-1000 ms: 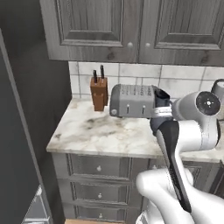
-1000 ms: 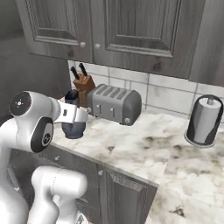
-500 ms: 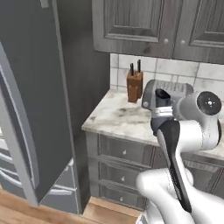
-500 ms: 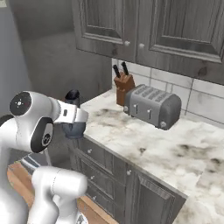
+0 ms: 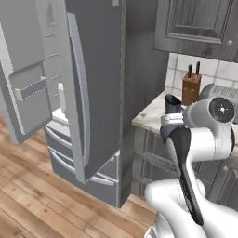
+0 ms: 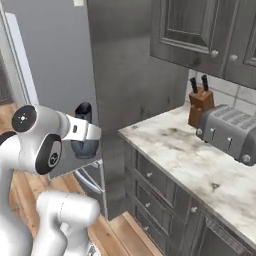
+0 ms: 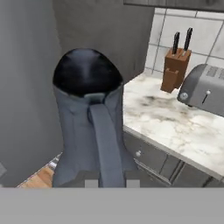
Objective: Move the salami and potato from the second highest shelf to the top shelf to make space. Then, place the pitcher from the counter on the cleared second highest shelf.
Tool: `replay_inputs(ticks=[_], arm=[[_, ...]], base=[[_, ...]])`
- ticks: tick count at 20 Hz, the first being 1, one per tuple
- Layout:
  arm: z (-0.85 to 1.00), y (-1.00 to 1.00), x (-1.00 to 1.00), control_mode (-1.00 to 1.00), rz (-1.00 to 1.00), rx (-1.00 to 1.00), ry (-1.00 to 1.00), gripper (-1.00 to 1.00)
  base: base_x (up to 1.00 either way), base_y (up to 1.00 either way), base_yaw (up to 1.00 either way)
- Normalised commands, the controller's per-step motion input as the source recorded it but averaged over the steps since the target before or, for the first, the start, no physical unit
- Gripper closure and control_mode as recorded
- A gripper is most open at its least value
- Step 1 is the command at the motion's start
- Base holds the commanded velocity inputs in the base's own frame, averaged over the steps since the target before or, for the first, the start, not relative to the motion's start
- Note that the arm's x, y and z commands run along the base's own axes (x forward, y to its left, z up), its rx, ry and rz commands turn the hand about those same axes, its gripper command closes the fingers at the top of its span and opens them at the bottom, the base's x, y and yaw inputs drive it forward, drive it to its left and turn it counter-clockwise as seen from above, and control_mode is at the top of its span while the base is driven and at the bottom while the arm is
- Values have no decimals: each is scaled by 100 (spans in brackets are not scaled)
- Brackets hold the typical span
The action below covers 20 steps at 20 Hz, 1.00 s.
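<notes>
My gripper (image 7: 111, 183) is shut on the handle of the dark grey pitcher (image 7: 92, 122), which stands upright close in front of the hand camera. The left base view has the pitcher (image 5: 173, 104) held above the arm's elbow, beside the left end of the counter (image 5: 148, 117). From the right base view, the pitcher (image 6: 84, 131) hangs off the counter (image 6: 185, 155), towards the fridge. The fridge (image 5: 95, 88) stands with its doors swung open. The salami, the potato, the top shelf and the second highest shelf are hidden behind the fridge door.
A wooden knife block (image 6: 198, 104) and a grey toaster (image 6: 230, 131) stand at the back of the counter. Dark grey drawers (image 6: 155, 190) run below it and cabinets (image 6: 200, 30) hang above. The open left fridge door (image 5: 28, 88) juts over the wooden floor (image 5: 42, 195).
The whole picture has swung left, so the base has moved: the fridge has come into view and the toaster has slid right. The pitcher stays in the shut gripper.
</notes>
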Motion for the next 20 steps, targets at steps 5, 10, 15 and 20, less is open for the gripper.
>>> replay_inputs(ticks=[5, 10, 15, 20], arm=[[0, 0, 0, 100, 0, 0, 0, 100], [0, 0, 0, 100, 0, 0, 0, 100], [0, 0, 0, 100, 0, 0, 0, 100], [0, 0, 0, 100, 0, 0, 0, 100]], base=[[-52, 58, 47], [-27, 85, 47], [5, 100, 45], [57, 68, 29]])
